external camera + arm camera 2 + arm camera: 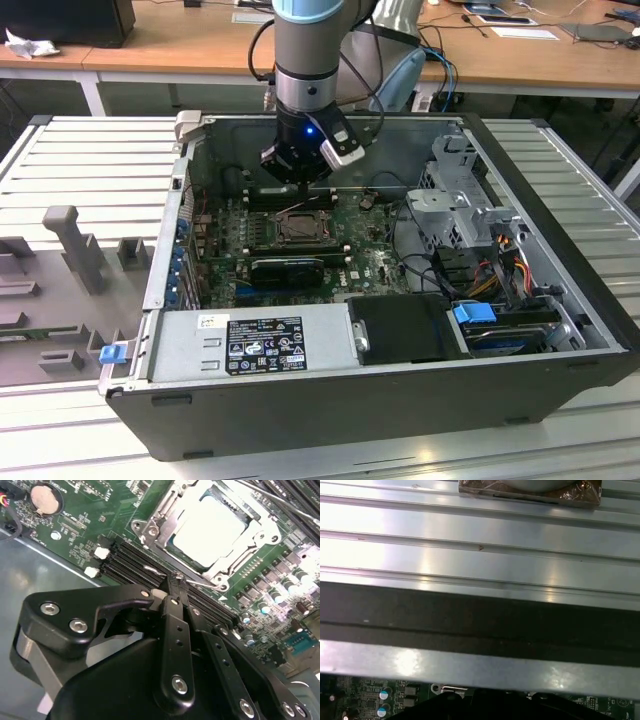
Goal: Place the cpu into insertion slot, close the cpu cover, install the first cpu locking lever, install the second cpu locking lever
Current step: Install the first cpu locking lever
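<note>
Centrally in the exterior view, an open computer case [560,330] laid flat on a slatted metal table [80,150], side panel off so that the arm can come straight down from above. Inside it, toward the exterior view's left, a green motherboard [370,265] facing upward. Reaching in from the upper middle of the frame, a grey arm [305,50], held vertical, with its black gripper [300,178] poised just above the slot's [300,228] far edge. Seems positioned for work on the socket's hardware, not for carrying anything.

In the second wrist view, the gripper [176,582] with fingers drawn together to a narrow tip, nothing visible between them. Just beyond that tip, long black RAM slots [135,562], then the slot itself.

Seated in the slot, the cpu [210,527], pale and square, lying flat. Around it, the silver cover [165,530], apparently lowered, its window leaving the cpu's face exposed. Past one corner of the socket, a thin metal rod [280,497], probably a locking lever; whether latched cannot be told.
</note>
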Robot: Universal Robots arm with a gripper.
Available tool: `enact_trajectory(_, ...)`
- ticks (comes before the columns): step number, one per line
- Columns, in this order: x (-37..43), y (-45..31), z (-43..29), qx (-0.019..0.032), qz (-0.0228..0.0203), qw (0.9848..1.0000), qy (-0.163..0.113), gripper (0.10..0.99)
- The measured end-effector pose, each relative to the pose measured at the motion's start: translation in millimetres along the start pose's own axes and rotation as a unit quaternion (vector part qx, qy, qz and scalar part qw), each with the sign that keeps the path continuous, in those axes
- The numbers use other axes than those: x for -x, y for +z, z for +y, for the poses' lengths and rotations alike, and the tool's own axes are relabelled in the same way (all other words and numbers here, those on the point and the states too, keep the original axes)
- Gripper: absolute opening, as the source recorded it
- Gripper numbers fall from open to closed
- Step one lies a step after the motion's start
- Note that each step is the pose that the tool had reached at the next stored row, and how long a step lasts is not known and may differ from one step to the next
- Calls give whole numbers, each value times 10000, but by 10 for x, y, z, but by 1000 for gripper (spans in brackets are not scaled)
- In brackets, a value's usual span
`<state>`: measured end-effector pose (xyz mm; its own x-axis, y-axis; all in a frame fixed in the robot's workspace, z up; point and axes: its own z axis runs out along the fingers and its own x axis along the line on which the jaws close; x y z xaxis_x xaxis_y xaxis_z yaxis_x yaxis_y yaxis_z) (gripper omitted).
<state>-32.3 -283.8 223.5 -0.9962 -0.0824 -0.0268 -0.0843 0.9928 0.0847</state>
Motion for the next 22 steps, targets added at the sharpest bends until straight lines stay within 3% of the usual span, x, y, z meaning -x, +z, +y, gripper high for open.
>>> enact_trajectory(5, 51, 15, -3, 0, 0, 10000, 0, 106)
enact_trajectory(22, 103, 92, -20, 0, -1, 10000, 9, 106)
